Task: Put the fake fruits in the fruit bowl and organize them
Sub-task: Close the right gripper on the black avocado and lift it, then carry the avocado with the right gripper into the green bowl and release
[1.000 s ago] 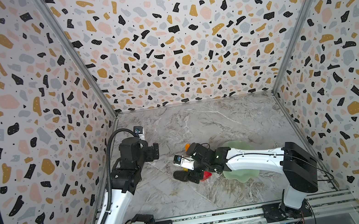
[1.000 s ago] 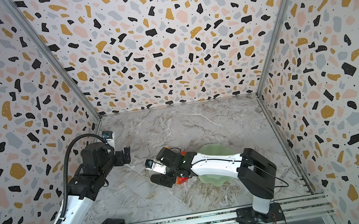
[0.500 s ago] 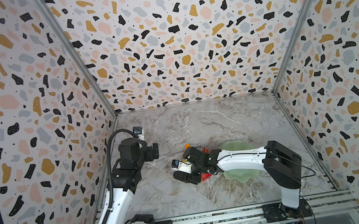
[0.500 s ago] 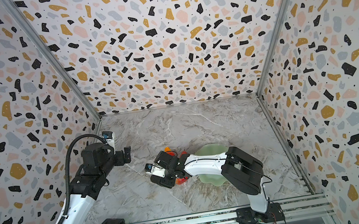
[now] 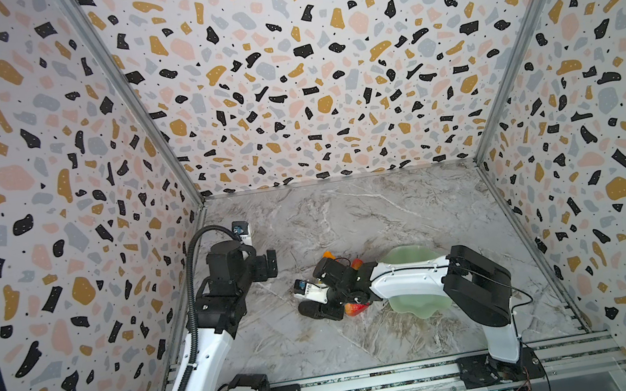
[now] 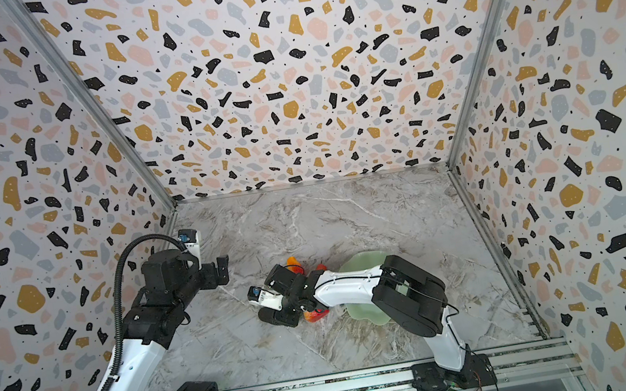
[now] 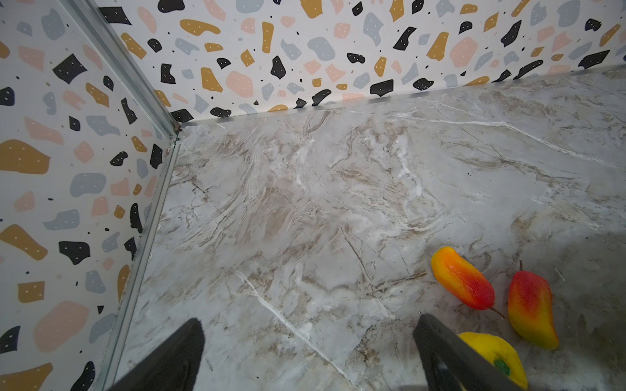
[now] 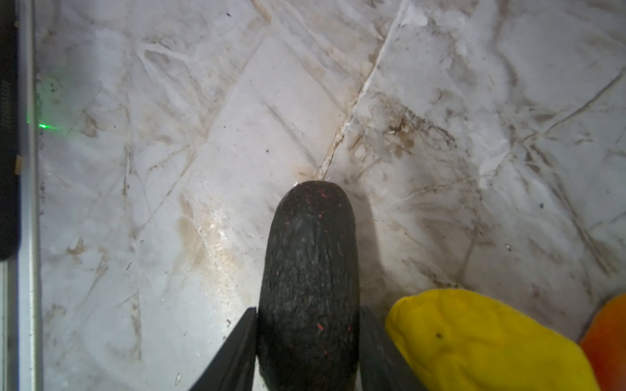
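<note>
Right gripper [image 8: 308,309] clamped on the dark fruit [image 8: 308,254], which lies on the marble [image 5: 348,216] left of the bowl [image 5: 414,309].

Both my pads press the fruit's sides, and its free end points out over open marble; the citrus [image 8: 474,338] lies just beside one pad; the strawberry [image 5: 355,308] sits near the bowl's left rim, under my wrist; the red-yellow fruits [image 7: 462,279] lie side by side on the far side of the cluster, not touching; my forearm crosses the bowl, its wavy rim showing far and near of it; my left gripper [image 7: 309,323] hangs released, jaws wide, above the marble near the left wall; open marble runs from the fruits to the back wall.
</note>
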You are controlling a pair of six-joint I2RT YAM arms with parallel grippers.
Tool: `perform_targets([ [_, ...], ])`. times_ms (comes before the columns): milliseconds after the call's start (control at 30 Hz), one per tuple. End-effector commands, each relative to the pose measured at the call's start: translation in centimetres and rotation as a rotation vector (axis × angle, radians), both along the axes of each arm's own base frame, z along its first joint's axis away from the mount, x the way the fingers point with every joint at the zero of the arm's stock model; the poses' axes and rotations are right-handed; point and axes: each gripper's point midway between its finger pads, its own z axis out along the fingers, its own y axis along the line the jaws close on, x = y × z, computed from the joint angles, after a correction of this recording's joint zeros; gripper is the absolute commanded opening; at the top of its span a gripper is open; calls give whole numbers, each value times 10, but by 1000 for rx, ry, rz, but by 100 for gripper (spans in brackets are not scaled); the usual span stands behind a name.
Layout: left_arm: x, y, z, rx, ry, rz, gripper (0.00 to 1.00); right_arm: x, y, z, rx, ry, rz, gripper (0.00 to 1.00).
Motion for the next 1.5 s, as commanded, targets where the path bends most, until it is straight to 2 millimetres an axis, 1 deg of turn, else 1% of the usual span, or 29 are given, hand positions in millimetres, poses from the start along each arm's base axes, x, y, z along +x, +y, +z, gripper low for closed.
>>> perform_targets([
  [0,3,-2,6,-19,-38,-10,100,0,10,14,37,0,9,56],
  [33,3,-3,6,-20,-37,-12,100,-1,9,12,33,4,6,58],
  [100,3,-4,6,-23,-37,-17,100,-1,9,8,31,11,-1,57],
  [233,3,-3,7,-24,-41,-15,100,-3,11,4,38,31,-5,51],
  [300,1,-3,9,-25,-51,-15,100,-3,12,6,44,34,-4,40],
  [367,0,-3,11,-31,-60,-18,100,-2,11,12,49,21,-4,33],
  [433,0,-4,12,-32,-63,-20,100,-2,10,21,66,8,-8,23],
  [533,1,-3,10,-31,-54,-19,99,-4,7,41,105,-3,-9,17],
  [567,1,-4,10,-31,-54,-19,100,-6,6,51,121,-8,-7,13],
  [633,0,-4,11,-32,-57,-21,99,-7,0,69,146,-26,-7,11],
  [733,0,-4,11,-32,-59,-20,100,-2,-18,97,176,-60,-40,11],
  [833,0,-4,11,-34,-57,-21,99,13,-54,121,189,-87,-145,10],
  [900,1,-4,10,-34,-55,-22,100,25,-89,131,180,-99,-253,8],
  [1000,2,-3,10,-34,-52,-17,100,35,-142,139,167,-108,-393,7],
  [1100,4,-4,6,-37,-38,-15,100,43,-189,140,182,-90,-560,6],
  [1200,8,-6,3,-45,-23,-23,100,48,-225,134,196,-73,-746,6],
  [1267,10,-12,3,-60,-20,-50,100,50,-248,123,202,-48,-879,6],
  [1367,14,-19,4,-74,-16,-83,100,47,-272,103,181,-1,-1014,7],
  [1467,18,-25,-1,-89,4,-106,100,37,-292,79,144,38,-1114,7],
])
